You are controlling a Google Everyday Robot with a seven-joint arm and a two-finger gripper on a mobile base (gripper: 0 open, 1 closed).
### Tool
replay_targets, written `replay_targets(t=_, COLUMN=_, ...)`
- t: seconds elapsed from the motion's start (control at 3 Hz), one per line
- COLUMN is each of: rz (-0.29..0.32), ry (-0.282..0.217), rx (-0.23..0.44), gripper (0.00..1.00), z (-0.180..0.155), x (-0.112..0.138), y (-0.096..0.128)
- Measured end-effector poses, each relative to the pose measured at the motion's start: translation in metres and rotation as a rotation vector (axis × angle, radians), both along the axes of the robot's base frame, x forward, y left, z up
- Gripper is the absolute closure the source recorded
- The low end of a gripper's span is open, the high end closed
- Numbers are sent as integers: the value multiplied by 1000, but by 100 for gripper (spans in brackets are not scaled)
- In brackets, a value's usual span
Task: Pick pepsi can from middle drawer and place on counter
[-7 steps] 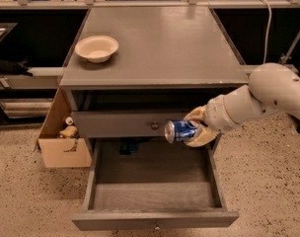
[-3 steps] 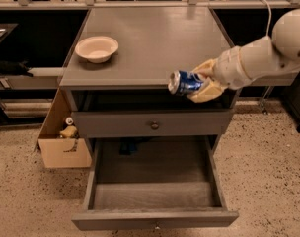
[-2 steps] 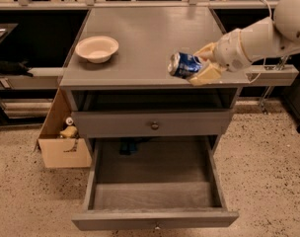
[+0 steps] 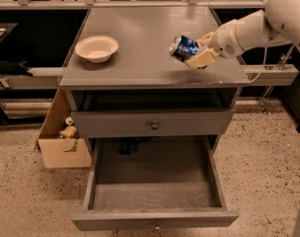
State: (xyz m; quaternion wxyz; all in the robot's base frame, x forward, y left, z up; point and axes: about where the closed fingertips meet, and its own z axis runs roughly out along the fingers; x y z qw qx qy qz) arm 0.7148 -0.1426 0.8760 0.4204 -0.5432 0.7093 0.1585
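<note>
My gripper [image 4: 197, 52] is shut on the blue pepsi can [image 4: 183, 48], held tilted on its side above the right part of the grey counter [image 4: 140, 43]. The white arm reaches in from the upper right. The can hangs clear of the counter surface, near its right front area. The middle drawer [image 4: 155, 181] is pulled fully open below, a wide shallow grey tray with nothing showing inside it.
A cream-coloured bowl [image 4: 96, 48] sits on the counter's left side. A shut drawer front with a dark knob [image 4: 154, 125] lies above the open drawer. A cardboard box [image 4: 61, 132] with small items stands on the floor at the left. A grey side ledge [image 4: 271, 73] sticks out at the right.
The gripper has lifted the can from in front of the upper drawer up over the counter's front edge and carried it further in above the counter.
</note>
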Motion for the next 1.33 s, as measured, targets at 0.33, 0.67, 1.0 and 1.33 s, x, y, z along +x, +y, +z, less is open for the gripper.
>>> replay_targets(t=0.33, rz=-56, ry=41, rx=51, gripper=74, z=-10, x=31, y=3)
replay_targets(t=0.67, rz=-81, ry=58, rx=71, gripper=51, z=-14, x=45, y=4)
replay_targets(t=1.0, rz=-89, ry=66, rx=80, gripper=28, z=-17, x=54, y=7)
replay_targets(t=1.33, rz=-85, ry=69, rx=78, gripper=4, z=-19, x=60, y=11)
